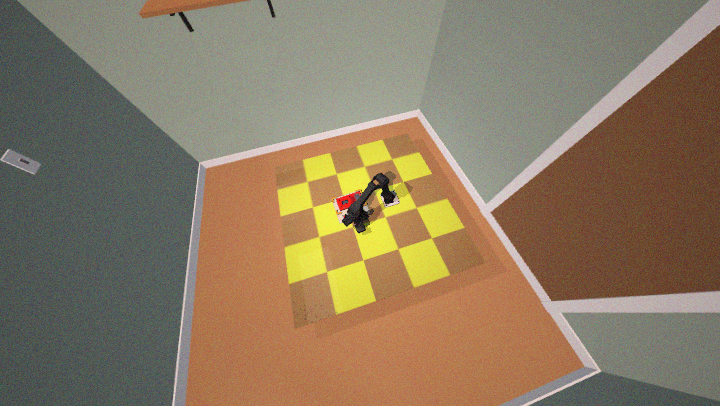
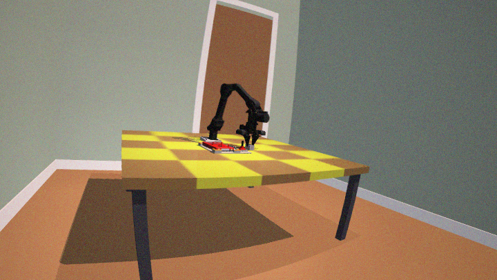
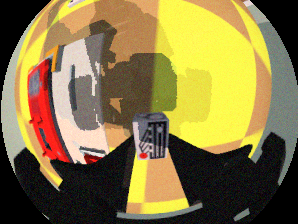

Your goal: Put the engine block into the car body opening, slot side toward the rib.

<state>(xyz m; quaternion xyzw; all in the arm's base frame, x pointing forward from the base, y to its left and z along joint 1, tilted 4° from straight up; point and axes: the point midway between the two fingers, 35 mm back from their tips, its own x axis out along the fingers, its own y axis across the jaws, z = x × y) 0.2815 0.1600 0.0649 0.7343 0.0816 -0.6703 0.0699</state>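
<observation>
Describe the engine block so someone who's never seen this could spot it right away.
On the yellow-and-brown checkered table, follow the black arm to its gripper. Between the fingers, beside the flat red-and-white board, is the engine block. It's a small gray box with black stripes and one red dot, unlike its mostly red neighbor.

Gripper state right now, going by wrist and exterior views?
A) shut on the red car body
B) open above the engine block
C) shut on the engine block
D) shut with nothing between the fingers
C: the gripper has its fingers against both sides of the grey engine block, beside the car body.
</observation>
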